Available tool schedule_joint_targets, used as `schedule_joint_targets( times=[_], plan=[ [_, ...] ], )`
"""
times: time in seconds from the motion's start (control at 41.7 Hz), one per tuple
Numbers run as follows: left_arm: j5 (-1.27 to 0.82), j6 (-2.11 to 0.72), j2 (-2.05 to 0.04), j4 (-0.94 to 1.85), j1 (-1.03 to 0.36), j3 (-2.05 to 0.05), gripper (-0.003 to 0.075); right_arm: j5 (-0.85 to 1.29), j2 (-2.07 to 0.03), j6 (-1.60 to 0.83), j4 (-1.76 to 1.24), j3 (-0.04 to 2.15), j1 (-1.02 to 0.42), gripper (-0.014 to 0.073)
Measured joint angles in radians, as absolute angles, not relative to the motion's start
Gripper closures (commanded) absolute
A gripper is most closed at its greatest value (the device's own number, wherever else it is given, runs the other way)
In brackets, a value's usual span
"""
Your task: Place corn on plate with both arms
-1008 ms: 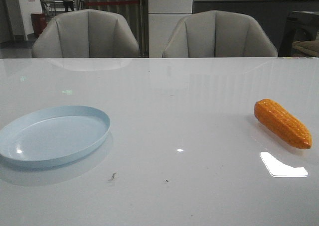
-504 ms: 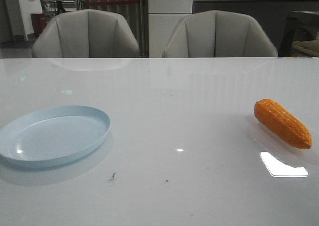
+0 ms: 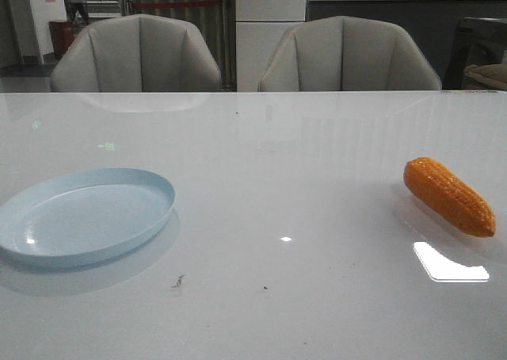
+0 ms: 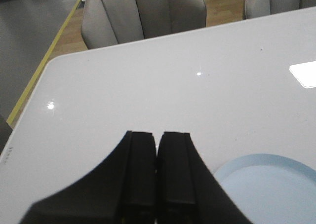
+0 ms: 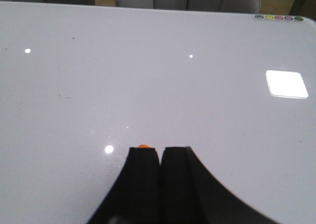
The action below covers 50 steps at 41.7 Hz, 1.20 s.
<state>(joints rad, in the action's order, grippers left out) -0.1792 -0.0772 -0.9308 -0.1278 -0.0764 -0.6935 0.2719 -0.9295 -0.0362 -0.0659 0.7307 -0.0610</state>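
An orange corn [image 3: 449, 195] lies on the white table at the right, its tapered end toward the front right. The pale blue plate [image 3: 85, 215] rests flat at the left with nothing on it. Neither arm shows in the front view. In the left wrist view my left gripper [image 4: 158, 133] is shut on nothing, above the table, with the plate's rim [image 4: 256, 161] beside it. In the right wrist view my right gripper [image 5: 160, 148] is also shut on nothing. Only an orange sliver of the corn [image 5: 143, 146] peeks past one fingertip; the rest is hidden.
Two grey chairs [image 3: 136, 55] [image 3: 348, 56] stand behind the table's far edge. Bright light reflections sit on the glossy tabletop [image 3: 450, 262]. The table's rounded corner and a floor with a yellow line [image 4: 44, 58] show in the left wrist view.
Nothing on the table has moved. Only a person far in the background has walked left.
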Motion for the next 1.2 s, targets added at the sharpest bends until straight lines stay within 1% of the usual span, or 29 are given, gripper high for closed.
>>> schedule_joint_targets(
  times=[0.264,0.336,0.384,0.432,0.504,0.552,0.576,0.624,0.672,1.056,1.2],
  plan=[
    [-0.181,-0.077,-0.958,-0.128,-0.076,-0.693,0.0631,0.278,-0.944,-0.036,-0.066,0.731,-0.061,0.0524],
    [-0.181,-0.077,-0.958,-0.128,-0.076,-0.693,0.0624,0.280,-0.944,-0.036,-0.066,0.731,-0.061,0.0508],
    [-0.181,-0.077,-0.958,-0.128,-0.076,-0.693,0.0594,0.285,-0.944,-0.036,-0.066,0.731,-0.061,0.0473],
    [-0.181,-0.077,-0.958,-0.126,-0.076,-0.693,0.0538,0.292,-0.944,-0.036,-0.066,0.731,-0.061,0.0408],
    [-0.181,-0.077,-0.960,-0.126,-0.076,-0.693,0.0428,0.298,-0.944,-0.036,-0.066,0.731,-0.061,0.0291],
    [-0.181,-0.077,-0.960,-0.126,-0.076,-0.693,0.0340,0.300,-0.944,-0.036,-0.066,0.731,-0.061,0.0222],
    [-0.181,-0.077,-0.962,-0.126,-0.076,-0.693,0.0321,0.303,-0.944,-0.036,-0.066,0.731,-0.061,0.0191],
    [-0.181,-0.077,-0.964,-0.126,-0.076,-0.693,0.0258,0.304,-0.944,-0.036,-0.066,0.731,-0.061,0.0155],
    [-0.181,-0.077,-0.968,-0.126,-0.076,-0.693,0.0233,0.304,-0.944,-0.036,-0.066,0.731,-0.061,0.0144],
    [-0.172,-0.077,-0.970,-0.057,-0.076,-0.696,0.0230,0.305,-0.944,-0.036,-0.066,0.731,-0.061,0.0146],
    [-0.220,-0.077,-0.972,0.018,-0.076,-0.721,0.0230,0.305,-0.944,-0.036,-0.066,0.731,-0.061,0.0146]
  ],
)
